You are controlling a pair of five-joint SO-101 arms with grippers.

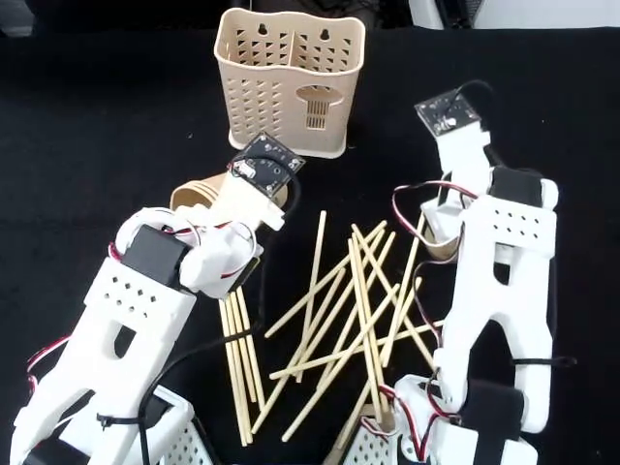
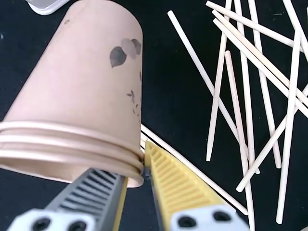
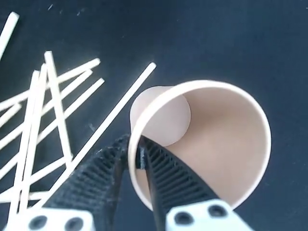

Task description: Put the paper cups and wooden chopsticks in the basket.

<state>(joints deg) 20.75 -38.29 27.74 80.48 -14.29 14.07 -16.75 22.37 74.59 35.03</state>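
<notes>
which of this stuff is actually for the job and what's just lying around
For the job:
basket
stacked cups
single cup
loose chopsticks

Just lying about:
black table cover
white thing past the table's far edge

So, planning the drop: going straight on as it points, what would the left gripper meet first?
Probably the loose chopsticks or the table, ahead of the left gripper and its paper cups; height is hard to judge.

- Looks like a robotics lab bench: black cloth [image 1: 87, 126] covers the table.
- Left arm [image 1: 126, 320] and right arm [image 1: 504, 281]: white plastic, bare wires, open circuit boards [image 1: 263, 167].
- Chopsticks [image 1: 360, 291] strewn just beyond the fingers [image 2: 178, 187].
</notes>
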